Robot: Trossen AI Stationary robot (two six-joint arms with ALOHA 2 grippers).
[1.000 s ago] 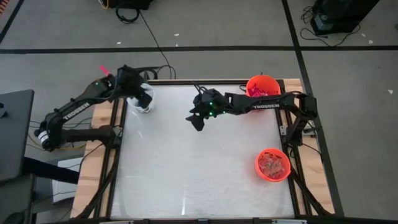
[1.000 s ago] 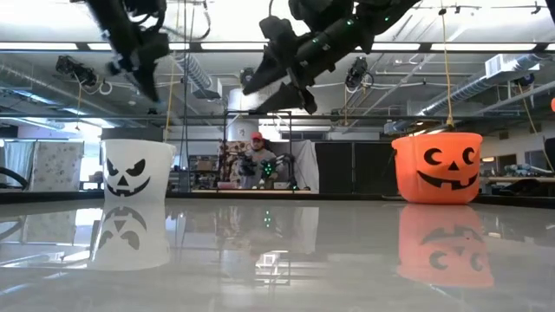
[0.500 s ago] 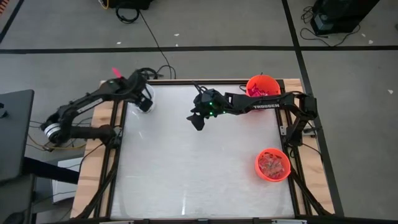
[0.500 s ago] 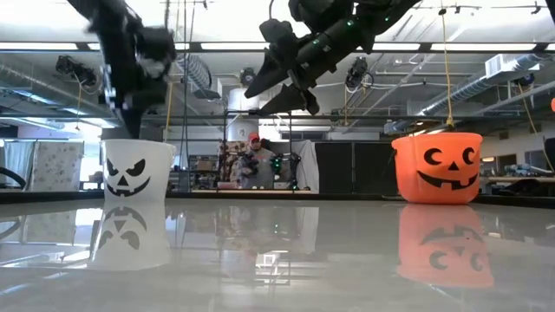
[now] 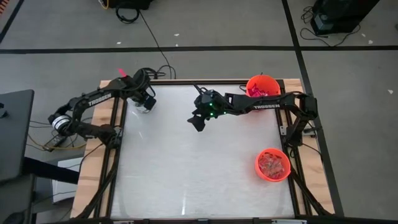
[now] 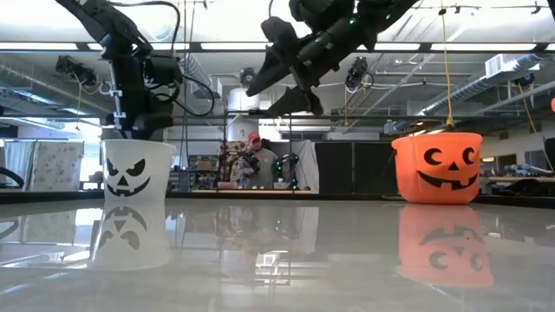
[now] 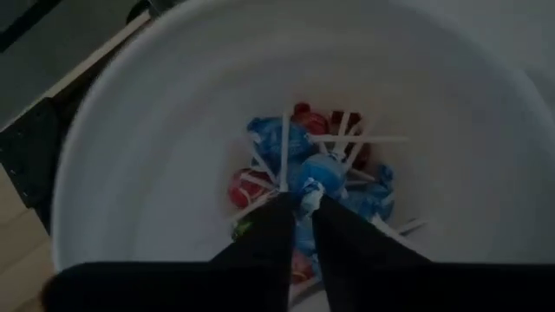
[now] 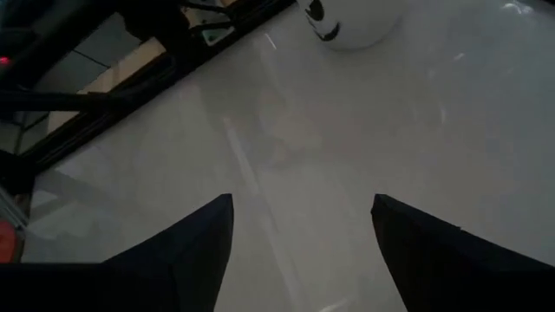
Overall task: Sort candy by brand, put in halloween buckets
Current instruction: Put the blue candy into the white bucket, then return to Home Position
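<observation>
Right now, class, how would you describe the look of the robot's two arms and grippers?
Both arms are dark with white lettering. The right gripper has two dark pointed fingers and green lights behind it; black cables loop by the left gripper, whose fingers are narrow and dark.

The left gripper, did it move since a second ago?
Yes. The left gripper came down toward the white bucket and now sits over its mouth, above the lollipops inside.

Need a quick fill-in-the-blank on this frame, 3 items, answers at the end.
1. The left end effector hangs over the ____ bucket.
2. The candy in that bucket is wrapped pieces on white ____.
3. The right end effector, jaws open, hovers above the bare table and holds ____.

Missing words: white; sticks; nothing
</observation>
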